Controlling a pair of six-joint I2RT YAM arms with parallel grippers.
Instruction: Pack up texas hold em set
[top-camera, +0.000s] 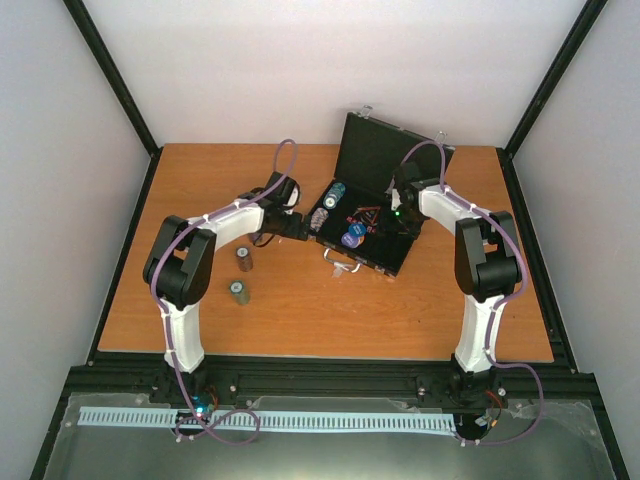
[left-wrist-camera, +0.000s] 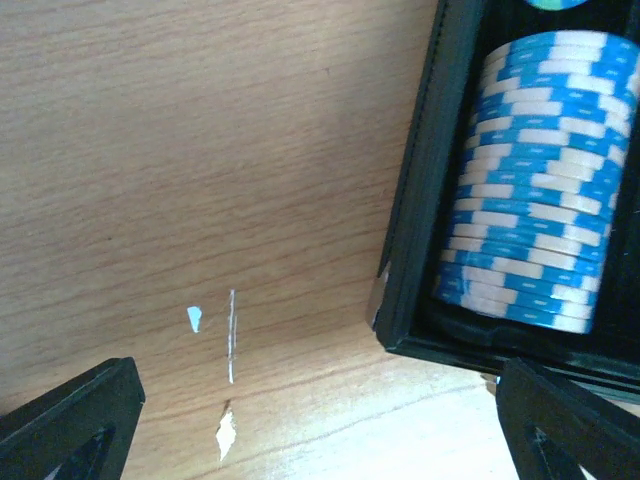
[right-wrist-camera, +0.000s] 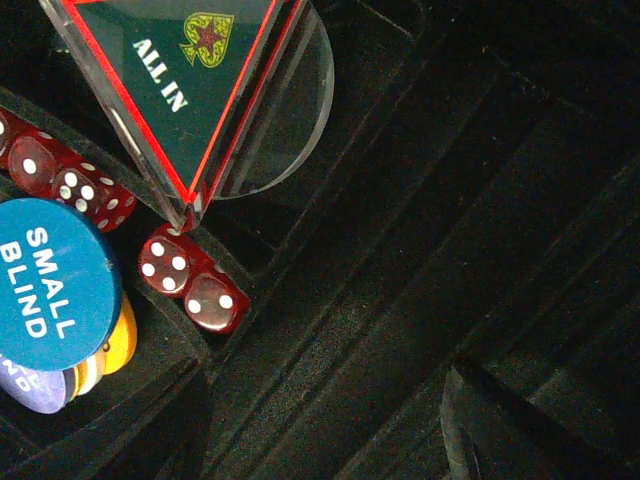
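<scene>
White walls enclosed an orange-brown table (top-camera: 330, 320), on which an open black case (top-camera: 380, 160) was laid with its lid raised on the side away from the arms. A silver handle (top-camera: 343, 264) was fitted to the near edge of the case.

Inside the case, at its left end, a stack of blue-and-white chips (left-wrist-camera: 540, 180) was laid on its side in a slot. Toward the middle of the case, a green triangle (right-wrist-camera: 170, 70) edged in red and marked "ALL IN" was laid over a clear disc (right-wrist-camera: 295, 120). Two red dice (right-wrist-camera: 190, 282) were seated just beside the tip of the triangle, and further dice (right-wrist-camera: 70, 180) were lodged next to them. A blue disc (right-wrist-camera: 50, 270) marked "SMALL BLIND" was stacked on orange and purple discs in the same compartment.

Outside the case, to its left, one short chip stack (top-camera: 244, 259) was stood on the table, and a second chip stack (top-camera: 238, 292) was stood farther from the case.

The left gripper (left-wrist-camera: 318, 400) was positioned just outside the left near corner of the case, with its jaws spread fully wide and nothing held between them. The right gripper (top-camera: 400, 212) was positioned over the right part of the case. Its jaws were partly open.
</scene>
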